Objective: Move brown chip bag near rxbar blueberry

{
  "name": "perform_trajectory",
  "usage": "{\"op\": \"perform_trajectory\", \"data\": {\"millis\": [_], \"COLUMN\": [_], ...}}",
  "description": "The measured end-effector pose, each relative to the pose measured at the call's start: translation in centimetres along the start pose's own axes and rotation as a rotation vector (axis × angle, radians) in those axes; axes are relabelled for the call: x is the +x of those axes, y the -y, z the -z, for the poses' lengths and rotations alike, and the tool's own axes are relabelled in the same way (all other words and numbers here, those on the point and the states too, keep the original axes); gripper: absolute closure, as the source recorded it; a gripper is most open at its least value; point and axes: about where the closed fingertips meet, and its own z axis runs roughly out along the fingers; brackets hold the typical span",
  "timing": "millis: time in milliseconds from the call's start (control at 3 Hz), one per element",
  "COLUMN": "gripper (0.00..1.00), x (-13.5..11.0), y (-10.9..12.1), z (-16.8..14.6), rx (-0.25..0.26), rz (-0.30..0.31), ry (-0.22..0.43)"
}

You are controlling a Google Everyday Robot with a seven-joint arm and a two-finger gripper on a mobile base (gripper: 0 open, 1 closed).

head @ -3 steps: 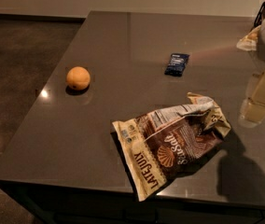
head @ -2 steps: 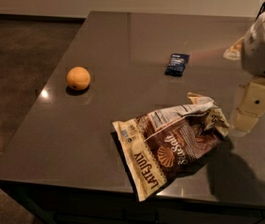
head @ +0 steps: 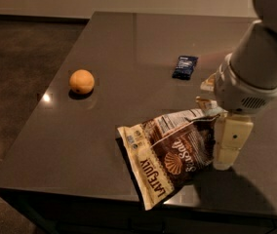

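We see the gripper [head: 225,152] at the right edge of the brown chip bag [head: 170,152]; the crinkled foil bag spreads toward its 9 o'clock. The claw is fully open. The flat dark blue rxbar blueberry [head: 185,67] lies at the bag's 12 o'clock, well apart. A round orange [head: 82,81] sits at 10 o'clock on the glossy dark table [head: 128,38].

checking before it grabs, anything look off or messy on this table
The crinkled brown and cream foil chip bag lies crumpled and askew at the dark table's front edge, one corner seeming to poke past it. The gripper is close beside it. Nothing looks spilled.
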Motion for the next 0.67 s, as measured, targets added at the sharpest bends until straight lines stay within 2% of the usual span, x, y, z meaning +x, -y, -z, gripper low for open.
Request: {"op": "perform_trajectory", "data": {"millis": [667], "gripper": [0.00], "x": [-3.4], "y": [-1.5], "z": [-3.3], "rx": [-0.031], "rz": [0.068], "ry": [0.018]}}
